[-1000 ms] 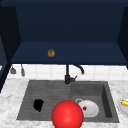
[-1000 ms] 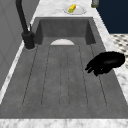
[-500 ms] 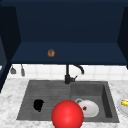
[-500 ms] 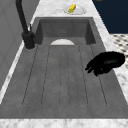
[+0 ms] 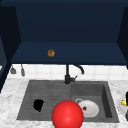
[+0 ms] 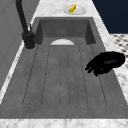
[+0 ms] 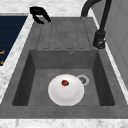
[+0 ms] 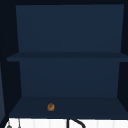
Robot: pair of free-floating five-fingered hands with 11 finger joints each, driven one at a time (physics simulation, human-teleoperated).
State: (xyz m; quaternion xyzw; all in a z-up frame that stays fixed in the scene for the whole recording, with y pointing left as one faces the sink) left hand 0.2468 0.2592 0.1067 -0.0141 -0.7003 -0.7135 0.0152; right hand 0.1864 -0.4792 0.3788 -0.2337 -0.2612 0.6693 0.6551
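Little is visibly changing between the earlier pictures and now, except that a black robot hand has come in at the right edge of the front view. In the front view the left robot hand (image 5: 38, 105) is showing no shift over the drainboard (image 5: 47, 91), and the red ball (image 5: 67, 115) is sitting at the same spot by the sink's (image 5: 106, 97) front edge. In the left side view the robot hand (image 6: 106, 63) is keeping the same pose and place, with no displacement against the drainboard's grooves.
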